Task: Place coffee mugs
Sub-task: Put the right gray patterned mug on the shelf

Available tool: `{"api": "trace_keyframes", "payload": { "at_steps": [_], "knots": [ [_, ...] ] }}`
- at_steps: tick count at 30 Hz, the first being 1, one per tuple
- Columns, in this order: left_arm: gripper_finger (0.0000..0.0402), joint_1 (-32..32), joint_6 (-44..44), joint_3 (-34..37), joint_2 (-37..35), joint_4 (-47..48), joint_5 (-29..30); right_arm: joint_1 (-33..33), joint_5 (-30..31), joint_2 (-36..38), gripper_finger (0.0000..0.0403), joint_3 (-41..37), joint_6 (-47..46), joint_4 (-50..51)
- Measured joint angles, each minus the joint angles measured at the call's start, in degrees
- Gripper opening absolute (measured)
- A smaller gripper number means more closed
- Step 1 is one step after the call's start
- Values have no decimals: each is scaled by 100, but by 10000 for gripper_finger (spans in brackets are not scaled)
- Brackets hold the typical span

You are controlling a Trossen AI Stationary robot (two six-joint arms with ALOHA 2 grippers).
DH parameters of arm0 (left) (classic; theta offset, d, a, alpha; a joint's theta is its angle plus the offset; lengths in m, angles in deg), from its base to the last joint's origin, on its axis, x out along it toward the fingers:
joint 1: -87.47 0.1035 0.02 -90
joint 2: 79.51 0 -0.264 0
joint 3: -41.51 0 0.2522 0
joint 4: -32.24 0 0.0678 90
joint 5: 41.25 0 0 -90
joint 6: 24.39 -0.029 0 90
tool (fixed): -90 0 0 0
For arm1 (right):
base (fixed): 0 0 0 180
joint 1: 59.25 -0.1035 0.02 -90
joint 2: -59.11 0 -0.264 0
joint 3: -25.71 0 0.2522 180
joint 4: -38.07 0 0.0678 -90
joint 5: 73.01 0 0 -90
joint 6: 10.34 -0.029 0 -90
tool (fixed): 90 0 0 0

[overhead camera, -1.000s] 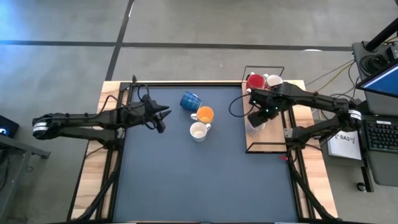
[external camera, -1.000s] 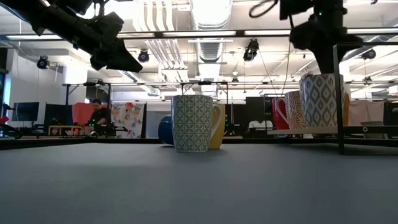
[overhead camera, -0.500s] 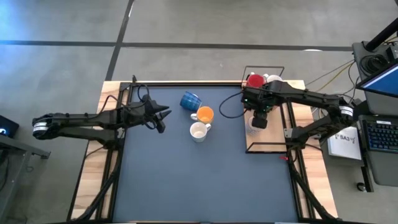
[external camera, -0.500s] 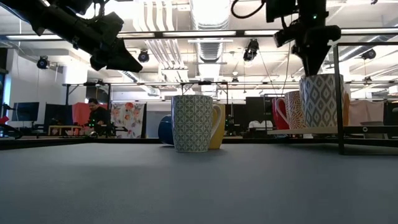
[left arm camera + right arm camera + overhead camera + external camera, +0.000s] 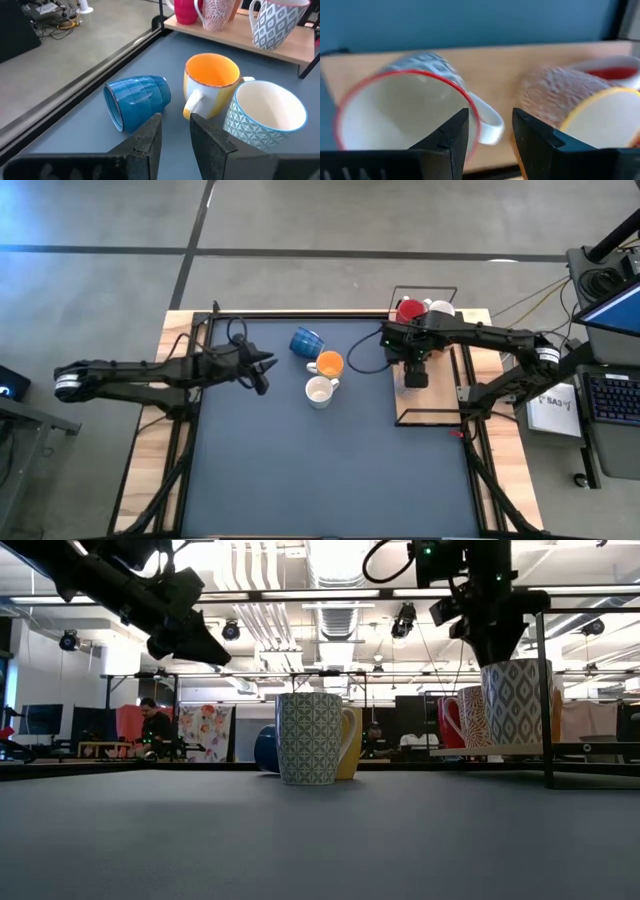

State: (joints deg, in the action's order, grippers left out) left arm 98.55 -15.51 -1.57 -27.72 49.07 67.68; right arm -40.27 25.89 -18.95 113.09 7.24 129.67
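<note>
Leftmost, the left gripper (image 5: 262, 364) is held above the dark table mat (image 5: 330, 470), its fingers (image 5: 150, 137) set slightly apart with nothing between them, pointing toward three mugs grouped near the far middle of the mat. Of these, the blue mug (image 5: 306, 341) is seen lying on its side farthest back, the orange mug (image 5: 329, 364) stands upright just beside it, and the white patterned mug (image 5: 319, 391) stands nearest, touching or almost touching the orange one. Further right, a wooden shelf (image 5: 430, 412) with a black wire frame is raised at the mat's right edge. On it, at the far end, a red mug (image 5: 409, 310) and a white mug (image 5: 440, 308) are seen side by side. The right gripper (image 5: 415, 375) is poised over the shelf, its fingers (image 5: 445, 137) parted and empty above the handle side of a red-rimmed patterned mug (image 5: 405, 107), with a speckled yellow-rimmed mug (image 5: 570, 115) beside it.
</note>
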Motion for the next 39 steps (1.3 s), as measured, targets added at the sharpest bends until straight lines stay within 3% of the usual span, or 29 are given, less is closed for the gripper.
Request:
{"api": "trace_keyframes", "payload": {
  "at_steps": [4,16,23,30,39],
  "knots": [
    [84,2,63,0,137,-46,0,-2,-467,0,132,0,143,-87],
    [84,-1,63,0,206,-54,2,-2,-462,-253,110,-42,508,-215],
    [84,-1,63,0,208,-52,2,0,-489,-349,69,-44,541,-168],
    [84,-1,63,0,206,-52,2,2,-548,-300,17,-12,295,132],
    [84,2,61,0,206,-52,2,2,-647,-280,15,-10,-512,671]
  ]
}}
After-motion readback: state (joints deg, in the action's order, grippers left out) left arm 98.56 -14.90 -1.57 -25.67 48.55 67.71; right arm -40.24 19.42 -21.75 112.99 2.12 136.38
